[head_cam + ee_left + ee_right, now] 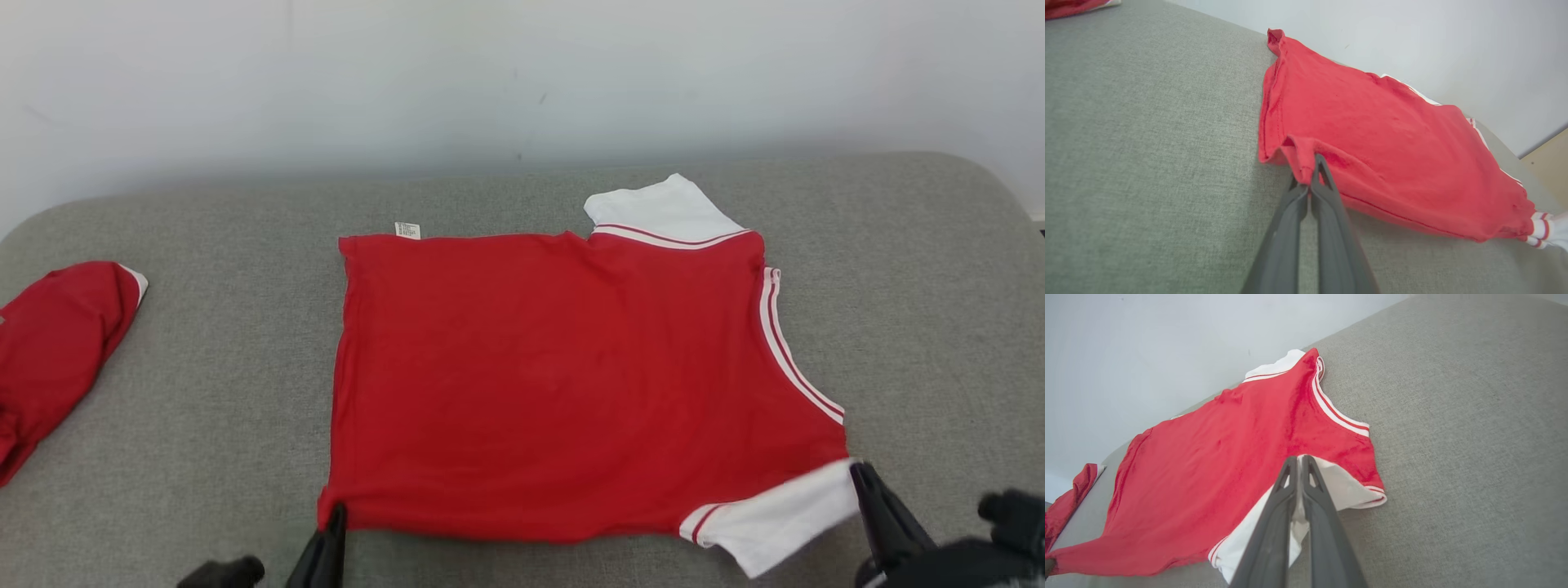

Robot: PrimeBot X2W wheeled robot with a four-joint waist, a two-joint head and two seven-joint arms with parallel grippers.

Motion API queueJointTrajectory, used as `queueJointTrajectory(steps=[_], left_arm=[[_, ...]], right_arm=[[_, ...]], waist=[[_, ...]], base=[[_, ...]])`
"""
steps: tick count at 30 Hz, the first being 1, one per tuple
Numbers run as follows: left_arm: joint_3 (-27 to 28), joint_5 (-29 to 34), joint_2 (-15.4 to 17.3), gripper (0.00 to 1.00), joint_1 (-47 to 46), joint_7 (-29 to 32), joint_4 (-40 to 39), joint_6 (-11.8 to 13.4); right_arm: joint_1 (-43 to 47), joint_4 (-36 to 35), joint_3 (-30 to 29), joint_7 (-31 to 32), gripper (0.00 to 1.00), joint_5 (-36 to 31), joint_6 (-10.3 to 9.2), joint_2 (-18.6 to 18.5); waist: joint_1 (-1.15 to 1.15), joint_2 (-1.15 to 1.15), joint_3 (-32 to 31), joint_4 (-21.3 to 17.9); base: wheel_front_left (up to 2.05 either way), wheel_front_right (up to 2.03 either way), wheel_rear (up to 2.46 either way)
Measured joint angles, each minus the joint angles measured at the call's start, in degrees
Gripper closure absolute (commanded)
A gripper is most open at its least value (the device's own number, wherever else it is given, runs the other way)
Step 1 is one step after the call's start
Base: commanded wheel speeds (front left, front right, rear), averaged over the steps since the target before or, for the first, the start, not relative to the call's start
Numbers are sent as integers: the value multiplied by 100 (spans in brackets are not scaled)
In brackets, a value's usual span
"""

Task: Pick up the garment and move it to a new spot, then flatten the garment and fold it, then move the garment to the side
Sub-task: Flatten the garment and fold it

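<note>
Atop grey cushion [204,392], red garment [571,384], left jaws pinching hem [353,505], right jaws pinching sleeve [775,514].

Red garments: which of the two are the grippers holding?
The flat-spread shirt in the middle: the left gripper pinches its hem corner, the right gripper its white sleeve. The bunched red garment at the left lies untouched.

Grey cushion [204,392] before a pale wall [522,73]
Woven fabric, rounded far corners, soft even light; a patch of beige floor [1549,163] shows beside it.
</note>
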Motion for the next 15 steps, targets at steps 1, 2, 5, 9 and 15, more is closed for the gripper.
queueJointTrajectory(steps=[1,2,5,9,15], left_arm=[[-10,3,9,100,-82,10,10,-2],[-15,4,16,100,-170,38,14,-4],[-73,24,27,100,-429,135,16,-35],[-91,99,94,100,-750,240,107,-38],[-153,124,159,100,-1272,338,335,-90]], right_arm=[[-162,63,31,41,100,21,0,-33],[-326,151,64,81,100,49,0,-57],[-816,423,132,136,100,127,0,-131],[-1584,979,259,77,100,77,0,-291],[-2691,2019,455,-171,100,43,0,-417]], waist=[[0,0,7,6],[0,0,19,10],[0,0,68,29],[0,0,188,32],[0,1,431,37]], base=[[0,0,0],[0,0,0],[0,0,0],[0,0,0],[0,0,0]])
